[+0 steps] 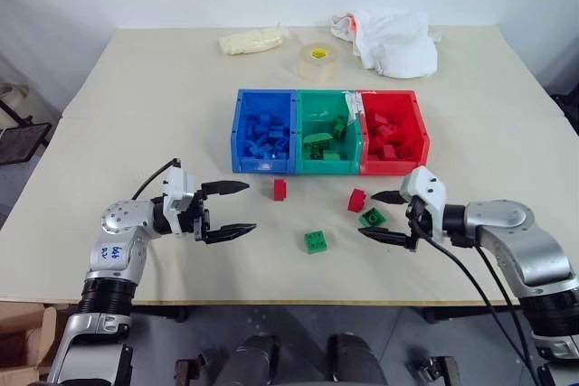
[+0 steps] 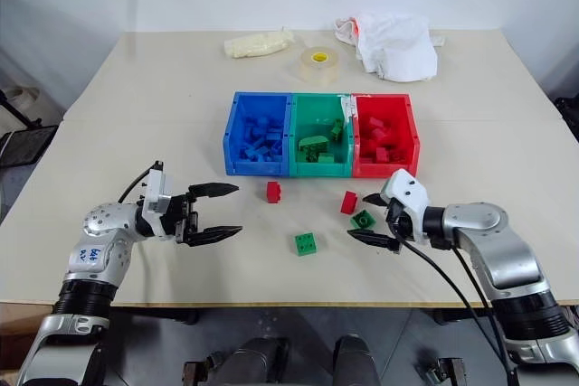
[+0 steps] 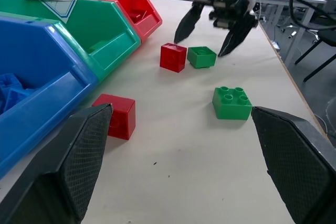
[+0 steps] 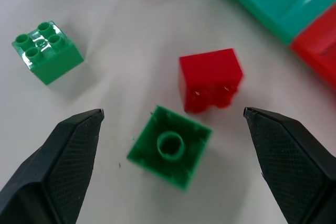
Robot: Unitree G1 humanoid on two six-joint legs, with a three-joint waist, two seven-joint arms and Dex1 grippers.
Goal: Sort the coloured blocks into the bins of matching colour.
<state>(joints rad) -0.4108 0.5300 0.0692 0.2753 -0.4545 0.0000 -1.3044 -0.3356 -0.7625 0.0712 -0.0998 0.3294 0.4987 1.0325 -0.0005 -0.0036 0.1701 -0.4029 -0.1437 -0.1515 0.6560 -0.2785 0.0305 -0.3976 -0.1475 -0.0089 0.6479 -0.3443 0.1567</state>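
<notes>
Green upturned block point(image 4: 169, 146) lies between the wide-open, empty right gripper point(image 1: 387, 215); left gripper point(image 1: 226, 209) likewise.

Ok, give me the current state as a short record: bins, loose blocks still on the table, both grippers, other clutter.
bins: blue bin, green bin, red bin, joined in a row, each holding blocks of its colour
loose blocks: red block; red block beside upturned one; upturned green block; studs-up green block
left gripper: open, holding nothing
right gripper: open, around the upturned green block, not gripping
clutter: tape roll, white cloth, pale bag
</notes>
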